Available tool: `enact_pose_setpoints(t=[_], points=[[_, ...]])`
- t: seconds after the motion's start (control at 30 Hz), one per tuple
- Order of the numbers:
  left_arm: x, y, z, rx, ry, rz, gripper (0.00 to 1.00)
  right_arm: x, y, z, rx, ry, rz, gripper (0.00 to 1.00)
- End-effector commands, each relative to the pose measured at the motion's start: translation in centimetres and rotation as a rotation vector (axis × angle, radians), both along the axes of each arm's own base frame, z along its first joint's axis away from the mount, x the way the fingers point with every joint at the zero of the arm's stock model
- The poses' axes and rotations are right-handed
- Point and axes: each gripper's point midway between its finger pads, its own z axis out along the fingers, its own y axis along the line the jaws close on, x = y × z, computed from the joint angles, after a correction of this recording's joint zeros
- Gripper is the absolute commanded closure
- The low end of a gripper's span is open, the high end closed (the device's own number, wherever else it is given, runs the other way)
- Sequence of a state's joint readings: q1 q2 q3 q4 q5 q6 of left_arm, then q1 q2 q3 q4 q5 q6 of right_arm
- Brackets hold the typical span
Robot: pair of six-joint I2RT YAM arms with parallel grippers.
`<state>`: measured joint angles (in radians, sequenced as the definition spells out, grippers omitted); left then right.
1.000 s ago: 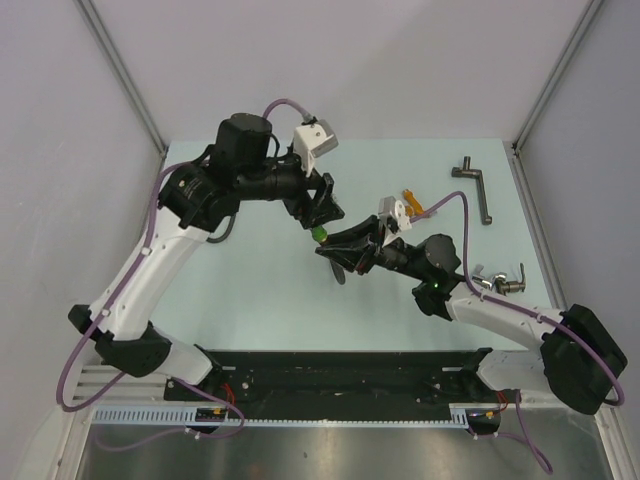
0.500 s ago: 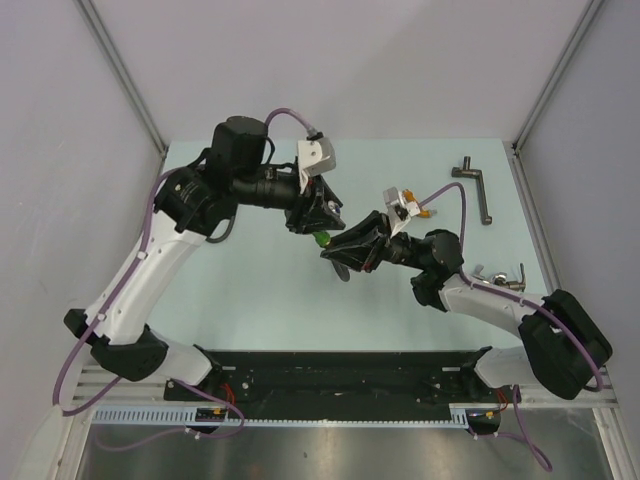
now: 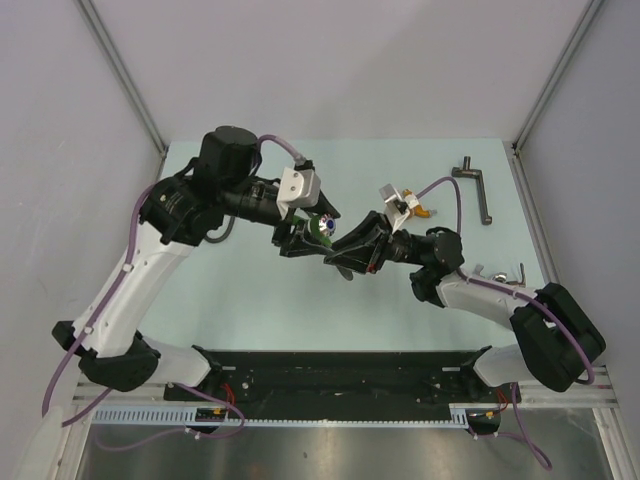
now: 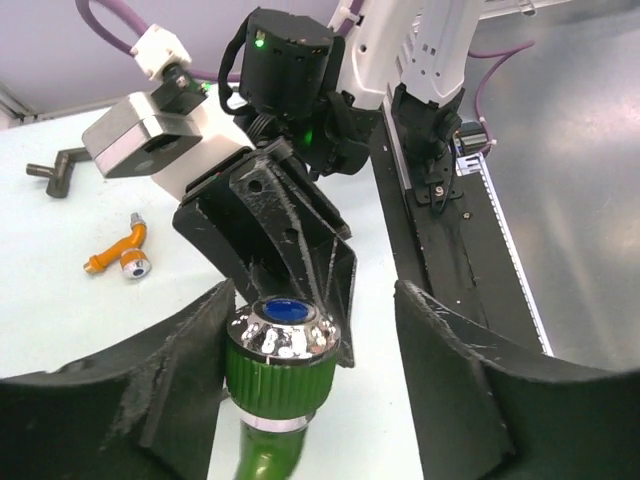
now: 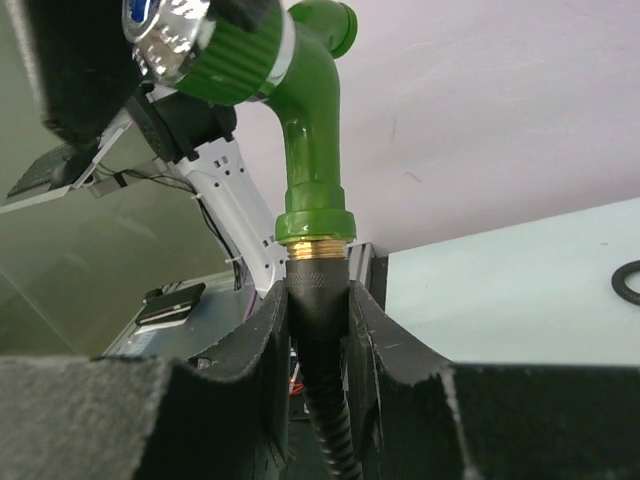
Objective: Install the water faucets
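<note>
Lengthwise between the clamped right jaws, black hose (image 5: pixel 318 310) carries green faucet (image 5: pixel 308 150), head bent into the parted left jaws.

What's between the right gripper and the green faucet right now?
Only black hose: the right gripper is shut on it just below the brass collar at the green faucet's base. The right wrist view shows this.

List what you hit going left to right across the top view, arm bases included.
Left arm base → green faucet → orange faucet → grey crank → right arm base. The hands and the silver fitting overlap their neighbours, so they are left out.
</note>
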<state>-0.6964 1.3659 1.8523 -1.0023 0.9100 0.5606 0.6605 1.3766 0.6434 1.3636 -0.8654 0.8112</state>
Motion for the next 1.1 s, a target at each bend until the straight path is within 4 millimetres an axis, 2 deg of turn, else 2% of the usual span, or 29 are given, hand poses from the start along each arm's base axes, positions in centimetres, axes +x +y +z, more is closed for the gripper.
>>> enact_pose_setpoints(t=[0.0, 0.07, 0.1, 0.13, 0.17, 0.23, 0.27, 0.3, 0.33, 0.4, 0.43, 0.57, 0.63, 0.67, 0.73, 0.77, 0.87, 1.07], points=[[-3.3, 1.0, 3.2, -0.108, -0.063, -0.084, 0.24, 0.4, -1.4, 3.9, 0.153, -0.127, -0.052, 1.0], [-3.3, 1.2, 4.5, -0.154, -0.085, -0.049, 0.12, 0.4, -1.4, 3.9, 0.149, -0.129, -0.054, 1.0], [-3.1, 1.2, 4.3, -0.161, -0.078, -0.033, 0.09, 0.6, -1.3, 3.7, 0.146, -0.128, -0.06, 1.0], [-2.4, 1.0, 5.3, -0.197, -0.088, 0.01, 0.03, 0.6, -1.3, 3.8, 0.146, -0.131, -0.061, 1.0], [-2.7, 1.4, 6.3, -0.234, -0.103, 0.038, 0.01, 0.6, -1.3, 3.7, 0.144, -0.133, -0.062, 1.0], [-1.9, 1.8, 8.2, -0.318, -0.085, 0.146, 0.0, 0.7, -1.3, 3.6, 0.144, -0.141, -0.076, 1.0], [-1.4, 2.0, 8.5, -0.341, -0.064, 0.19, 0.0, 0.9, -1.3, 3.4, 0.137, -0.133, -0.085, 1.0], [-0.3, 2.3, 10.0, -0.402, -0.072, 0.275, 0.0, 1.1, -1.4, 3.4, 0.138, -0.146, -0.106, 1.0], [-0.4, 3.1, 11.0, -0.456, -0.003, 0.342, 0.0, 1.2, -1.4, 3.3, 0.136, -0.147, -0.117, 1.0], [0.9, 3.8, 11.0, -0.503, 0.087, 0.461, 0.0, 1.6, -1.6, 3.5, 0.137, -0.163, -0.161, 1.0], [2.2, 5.0, 11.1, -0.544, 0.162, 0.598, 0.0, 1.8, -1.7, 3.2, 0.131, -0.164, -0.179, 1.0], [4.7, 6.6, 7.7, -0.516, 0.345, 0.839, 0.0, 2.8, -1.9, 2.6, 0.105, -0.166, -0.275, 1.0], [4.8, 6.6, 6.0, -0.482, 0.411, 0.879, 0.0, 3.2, -2.1, 3.0, 0.109, -0.206, -0.346, 1.0], [5.2, 6.8, 4.9, -0.459, 0.421, 0.927, 0.0, 3.7, -1.8, 2.2, 0.07, -0.193, -0.375, 1.0], [5.4, 6.4, 3.8, -0.43, 0.424, 0.967, 0.0, 4.0, -1.5, 2.2, 0.05, -0.231, -0.454, 1.0], [6.3, 7.0, 3.2, -0.427, 0.409, 1.041, 0.0, 4.0, -1.5, 1.9, 0.025, -0.23, -0.478, 1.0], [6.4, 6.1, 2.8, -0.416, 0.406, 1.062, 0.0, 4.5, -1.4, 2.0, 0.0, -0.253, -0.597, 1.0], [6.1, 4.4, 3.1, -0.431, 0.372, 1.089, 0.0, 4.5, -1.3, 1.9, -0.011, -0.264, -0.674, 1.0]])
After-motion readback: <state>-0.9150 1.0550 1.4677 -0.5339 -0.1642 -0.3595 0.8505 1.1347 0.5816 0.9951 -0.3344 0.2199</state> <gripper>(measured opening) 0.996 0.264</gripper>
